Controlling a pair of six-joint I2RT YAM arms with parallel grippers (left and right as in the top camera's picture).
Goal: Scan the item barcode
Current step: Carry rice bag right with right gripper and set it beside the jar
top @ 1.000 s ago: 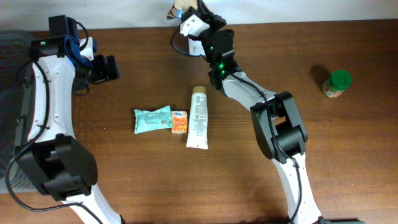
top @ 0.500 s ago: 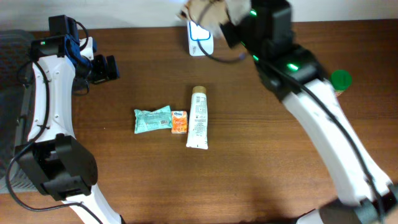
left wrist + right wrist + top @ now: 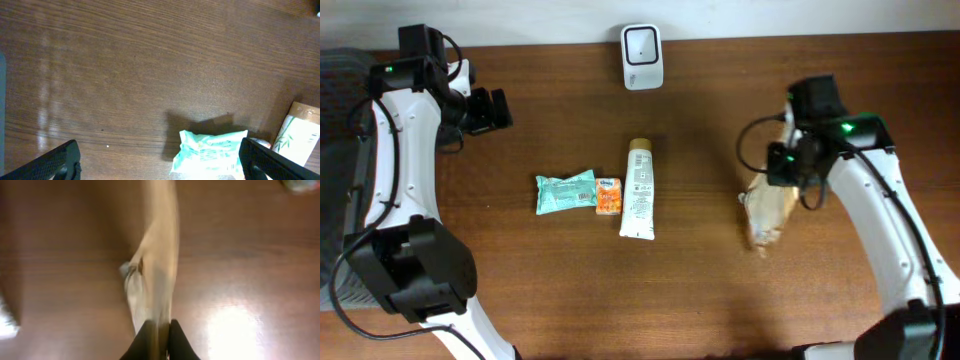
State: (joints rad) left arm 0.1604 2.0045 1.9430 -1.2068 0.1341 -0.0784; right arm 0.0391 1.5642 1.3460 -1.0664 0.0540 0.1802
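Pressed together on the upper edge of a tan pouch (image 3: 152, 275), the right gripper (image 3: 157, 339) lets it hang toward the table. This pouch looks like the item just scanned. The pinch at one edge probably served to leave both flat faces free to be turned toward a reader. The right wrist view is blurred, so no barcode can be made out.

From above, the pouch sits well apart from the white scanner (image 3: 642, 57), off to its right and nearer the robot, so it does not look presented for scanning.

Spread wide and empty, the left gripper (image 3: 492, 110) hovers well to the left of the scanner, seemingly just parked clear.

In front of the scanner lie a tube (image 3: 639, 188), an orange sachet (image 3: 608, 196) touching its left side, and a teal packet (image 3: 564, 192) beside that. All three appear closed, as does the pouch. What they hold cannot be told.
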